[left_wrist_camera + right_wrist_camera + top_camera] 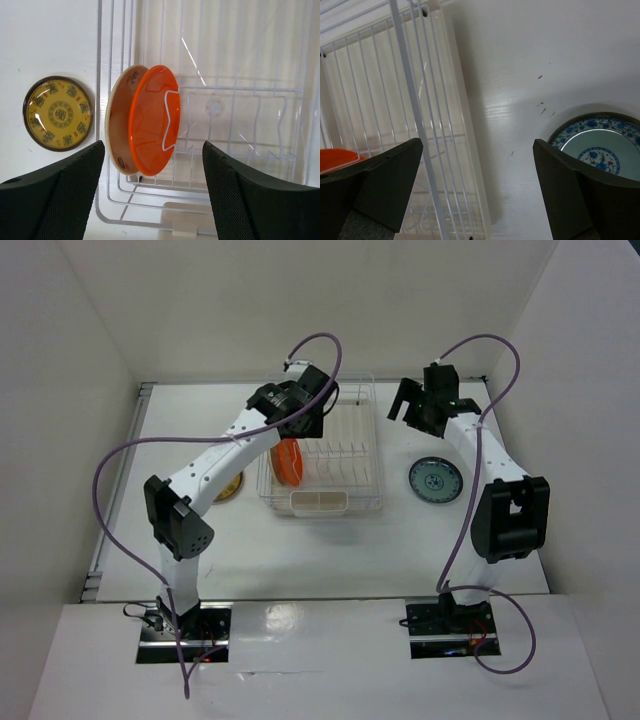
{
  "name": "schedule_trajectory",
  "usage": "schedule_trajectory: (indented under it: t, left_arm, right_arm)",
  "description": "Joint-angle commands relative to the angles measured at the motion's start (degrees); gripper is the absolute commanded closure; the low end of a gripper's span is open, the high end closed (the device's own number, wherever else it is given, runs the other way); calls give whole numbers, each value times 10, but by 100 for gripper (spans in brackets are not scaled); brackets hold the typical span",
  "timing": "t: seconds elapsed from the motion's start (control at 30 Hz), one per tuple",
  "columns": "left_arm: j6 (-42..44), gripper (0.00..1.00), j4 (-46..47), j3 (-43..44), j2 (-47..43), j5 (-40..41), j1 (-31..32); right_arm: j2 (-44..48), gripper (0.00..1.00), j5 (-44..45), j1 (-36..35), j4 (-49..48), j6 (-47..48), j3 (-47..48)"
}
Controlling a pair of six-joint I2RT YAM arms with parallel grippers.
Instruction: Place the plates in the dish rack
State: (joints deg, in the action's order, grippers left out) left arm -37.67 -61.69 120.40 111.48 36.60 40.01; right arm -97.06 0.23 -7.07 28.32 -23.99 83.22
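Left hand (pixel 152 170) open over dish rack (pixel 240 90). Glossy orange plate (pixel 150 120) stands upright in tines beside beige plate (pixel 117 125), just ahead. Right hand (pixel 477 165) open near blue-patterned plate (pixel 600 150).

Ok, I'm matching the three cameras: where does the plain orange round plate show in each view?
Top external: plain orange round plate, on edge at the left of the white wire dish rack.
Left wrist: the plate is at picture centre, upright among the tines.
Right wrist: a sliver at the lower-left edge.
Shared landmark: the rack's white wires.
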Motion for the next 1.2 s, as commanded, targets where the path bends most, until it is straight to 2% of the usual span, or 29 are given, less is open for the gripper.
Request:
schedule_trajectory:
  t: [0.0, 0.1, 0.17, 0.33, 0.43, 0.47, 0.6, 0.83, 0.87, 1.17]
  left_arm:
    - [38, 15, 31, 23, -62, -22, -4]
    - [47, 15, 51, -9, -118, -75, -32]
    - [47, 15, 85, -52, -184, -138, -91]
    - [64, 11, 176, -268, -336, -151, -233]
    - [80, 11, 206, -345, -375, -246, -311]
    - [80, 11, 212, -363, -380, -313, -366]
    - [74, 13, 236, -446, -373, -459, -475]
    - [94, 15, 357, -626, -341, -642, -655]
    - [103, 15, 377, -650, -336, -665, -667]
    - [121, 20, 477, -670, -246, -735, -686]
  right_arm:
    - [-2, 0, 63, 9, -4, -18, -13]
    - [-2, 0, 58, 46, -4, -28, -33]
    - [12, 0, 30, 64, -21, -36, -60]
    - [40, 0, 11, 82, -47, -48, -99]
    - [40, 0, 11, 82, -47, -54, -106]
    - [40, 0, 11, 82, -52, -54, -111]
    - [35, 0, -8, 82, -57, -60, -111]
    - [35, 0, -19, 82, -69, -65, -123]
    - [35, 0, -24, 82, -74, -65, -123]
    - [28, 0, -37, 82, -79, -65, -123]
